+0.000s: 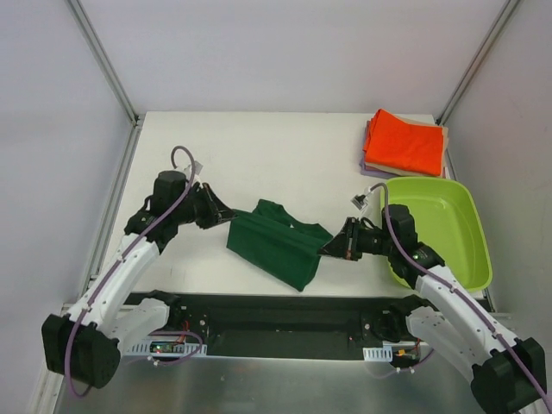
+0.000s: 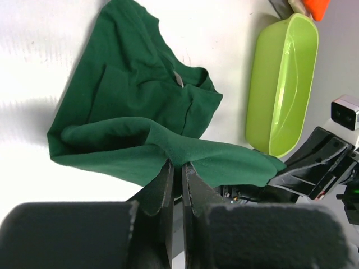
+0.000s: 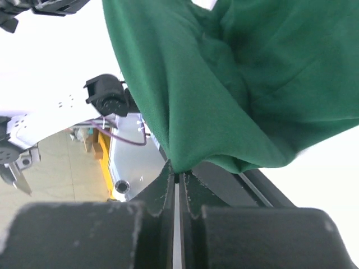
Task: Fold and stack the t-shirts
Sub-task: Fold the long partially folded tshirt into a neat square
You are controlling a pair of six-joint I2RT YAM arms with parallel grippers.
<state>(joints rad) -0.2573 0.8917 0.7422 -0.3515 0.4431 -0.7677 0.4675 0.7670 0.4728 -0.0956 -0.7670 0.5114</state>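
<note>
A dark green t-shirt (image 1: pixel 278 241) hangs between my two grippers over the near middle of the table, its lower part resting on the surface. My left gripper (image 1: pixel 228 213) is shut on its left edge; the left wrist view shows the cloth (image 2: pixel 140 129) pinched between the fingers (image 2: pixel 162 185). My right gripper (image 1: pixel 330 247) is shut on its right edge; the right wrist view shows the cloth (image 3: pixel 235 84) bunched at the fingertips (image 3: pixel 168 179). A folded orange shirt (image 1: pixel 408 142) tops a stack with beige (image 1: pixel 446 138) and lavender (image 1: pixel 369 172) ones at the far right.
A lime-green plastic bin (image 1: pixel 440 228) stands at the right, just behind my right arm; it also shows in the left wrist view (image 2: pixel 280 84). The table's near edge and black base rail (image 1: pixel 276 315) lie just below the shirt.
</note>
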